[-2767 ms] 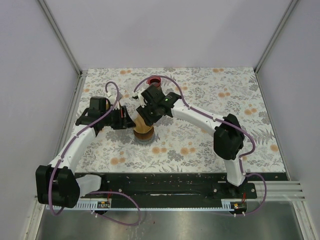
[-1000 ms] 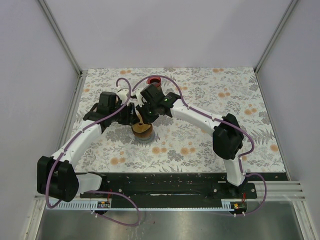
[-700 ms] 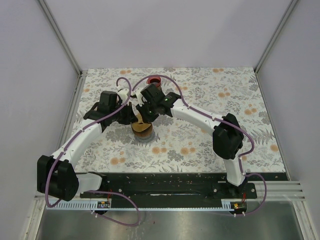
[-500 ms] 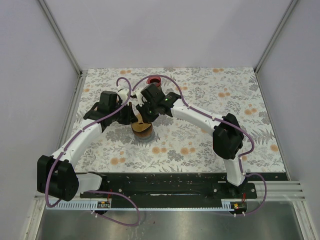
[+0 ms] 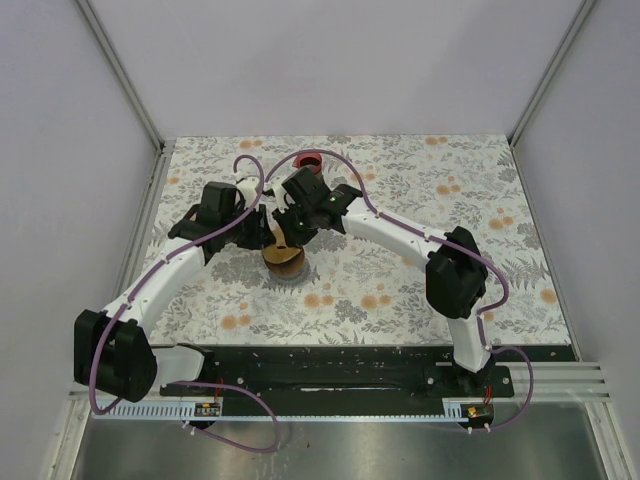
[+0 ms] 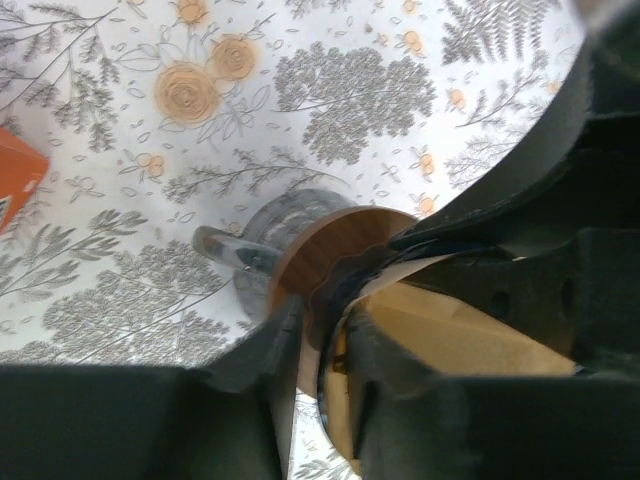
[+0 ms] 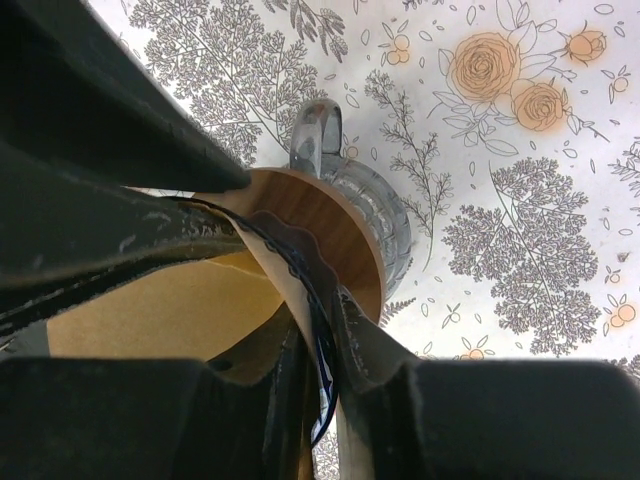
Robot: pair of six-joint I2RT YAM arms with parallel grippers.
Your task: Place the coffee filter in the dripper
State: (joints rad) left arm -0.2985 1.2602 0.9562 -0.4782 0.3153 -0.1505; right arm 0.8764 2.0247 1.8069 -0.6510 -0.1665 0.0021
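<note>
Since the earliest frame my left arm has swung in from the left, bringing my left gripper (image 6: 322, 325) to the rim of the dripper (image 6: 335, 240), opposite my right gripper (image 7: 318, 325). Right jaws: clamped on the wavy edge of the coffee filter (image 7: 170, 305), which lies opened inside the dripper's cone. Left jaws: astride the rim, and I cannot tell whether they grip. The dripper sits on a glass jug on the floral table (image 7: 520, 250).

red cup (image 5: 311, 160) at far side; floral cloth (image 5: 420, 270)
</note>
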